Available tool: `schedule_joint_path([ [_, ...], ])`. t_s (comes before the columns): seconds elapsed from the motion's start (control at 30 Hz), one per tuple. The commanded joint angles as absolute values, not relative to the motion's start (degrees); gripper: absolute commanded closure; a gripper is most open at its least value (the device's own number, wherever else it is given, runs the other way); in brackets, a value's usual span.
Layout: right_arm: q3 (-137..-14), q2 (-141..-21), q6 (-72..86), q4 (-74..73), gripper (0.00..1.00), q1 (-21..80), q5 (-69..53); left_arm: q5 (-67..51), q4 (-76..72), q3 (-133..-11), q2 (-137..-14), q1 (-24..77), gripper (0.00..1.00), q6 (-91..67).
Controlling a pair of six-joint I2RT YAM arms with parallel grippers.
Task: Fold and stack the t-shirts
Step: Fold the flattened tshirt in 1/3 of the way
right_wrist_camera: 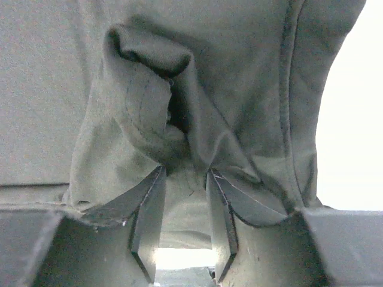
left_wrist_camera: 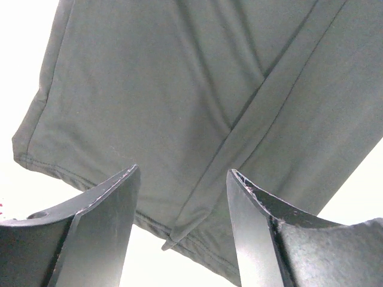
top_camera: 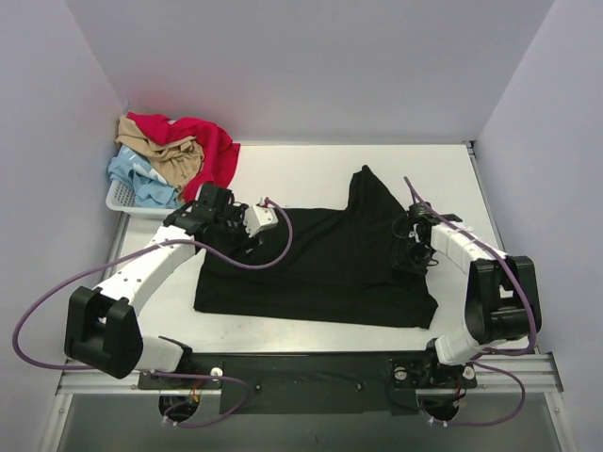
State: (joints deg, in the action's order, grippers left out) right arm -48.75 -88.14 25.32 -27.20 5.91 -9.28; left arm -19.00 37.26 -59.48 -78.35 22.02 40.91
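Nearest, the black shirt (top_camera: 320, 268) lay soft and flat mid-table (top_camera: 311, 160), its right side folded up to a point. The left gripper (left_wrist_camera: 182, 173) hung over its hemmed corner, jaws well apart; the right gripper (right_wrist_camera: 187, 172) had its fingers close about a bunched fold, whether pinching I could not tell. Far left, a white lattice basket (top_camera: 121, 200) held crumpled red (top_camera: 212, 146), tan (top_camera: 174, 155) and pale blue (top_camera: 141, 179) shirts.

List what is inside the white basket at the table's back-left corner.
Heaped in the white basket are a red t-shirt, a tan t-shirt and a pale blue t-shirt, spilling over its rim. Anything beneath the heap is covered.
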Motion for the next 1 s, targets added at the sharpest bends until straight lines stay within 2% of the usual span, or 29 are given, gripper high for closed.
schedule_joint_path([
  [0.0,-51.68,-85.78,26.01,-35.05,0.65,8.6,-1.09,-18.46,34.98,-59.86,-78.92,21.88,0.31,41.13],
  [0.13,-54.4,-84.29,26.72,-39.98,0.62,11.6,7.99,-17.93,34.89,-59.59,-78.93,21.88,0.31,41.66],
  [0.23,-52.92,-79.82,28.99,-38.77,0.61,12.04,4.77,-17.84,34.8,-59.33,-78.84,21.88,0.31,41.84],
  [0.43,-43.78,-72.25,39.19,-24.54,0.62,12.13,-2.45,-18.37,34.28,-58.97,-79.1,21.88,0.31,42.01],
  [0.73,-38.25,-73.3,45.6,-19.52,0.54,11.95,-3.78,-19.6,34.1,-58.8,-78.84,21.88,0.31,42.36],
  [0.97,-36.13,-74.62,47.55,-16.35,0.6,11.95,-3.52,-19.51,34.01,-58.62,-79.28,21.88,0.31,42.98],
])
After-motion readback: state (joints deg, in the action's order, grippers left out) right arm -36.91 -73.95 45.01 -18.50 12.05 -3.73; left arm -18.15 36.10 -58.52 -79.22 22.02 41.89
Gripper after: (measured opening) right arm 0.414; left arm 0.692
